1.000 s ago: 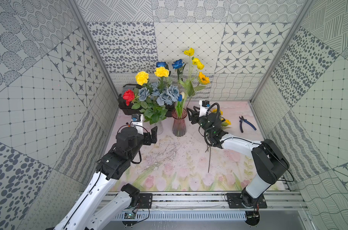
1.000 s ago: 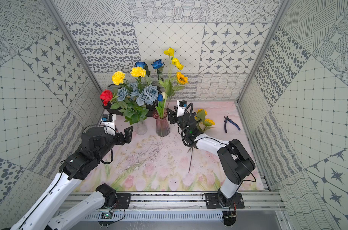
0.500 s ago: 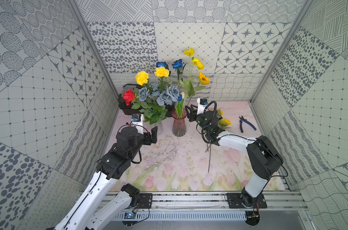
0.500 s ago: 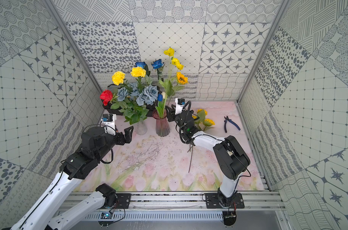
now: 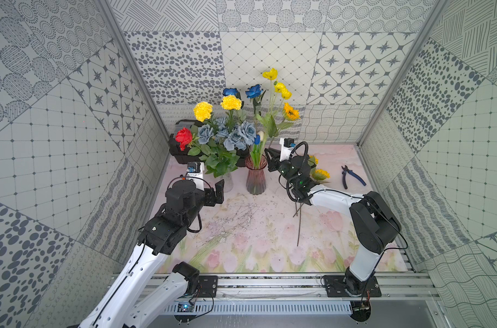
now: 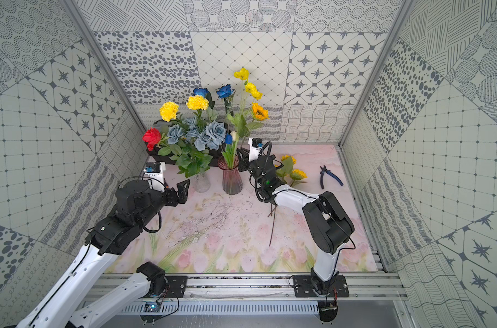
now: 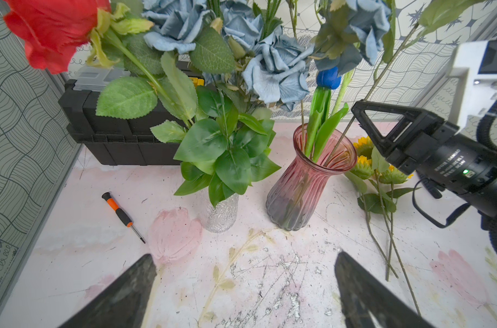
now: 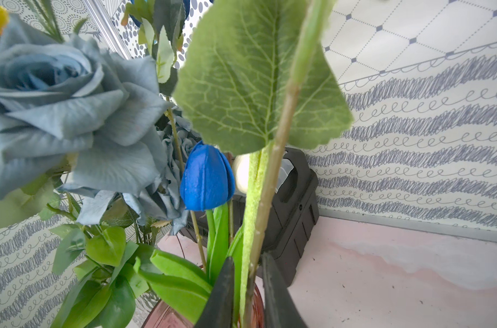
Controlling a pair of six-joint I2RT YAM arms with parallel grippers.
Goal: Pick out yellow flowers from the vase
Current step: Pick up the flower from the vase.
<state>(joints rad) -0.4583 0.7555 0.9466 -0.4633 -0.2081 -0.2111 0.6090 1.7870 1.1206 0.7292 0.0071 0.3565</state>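
**Right gripper** [image 8: 247,258]: the jaws are closed on the stem [image 8: 273,176] of the tall sunflower [image 5: 291,111]. The hold is just above the rim of the pink vase [image 5: 256,179] and below the broad leaf [image 8: 258,76].

**Location:** the pink vase stands near the middle of the back edge of the desk [image 5: 270,227]. The held stem rises from it, leaning toward the right edge. The yellow poppies [image 5: 270,74] appear to share that vase. Two yellow carnations [image 5: 202,110] stand in the clear vase [image 5: 227,184] just beside it, toward the left edge. Two further sunflowers [image 5: 321,173] lie flat on the desk beside the right arm, out of any vase.

**Left gripper** [image 7: 245,255]: the jaws are wide apart and empty. It hovers above the desk in front of both vases, touching nothing.

**Handling, assessed:**
- The stem is thin and light, probably wire-stiff with a slick plastic skin, and the head makes it top-heavy.
- The present hold, on bare stem under the leaf, looks sound.
- A blue tulip [image 8: 206,176] stands close beside the held stem, and the leaf could snag on it.
- The glass vase looks light and may lift or tip unless the pull runs straight along the stem.
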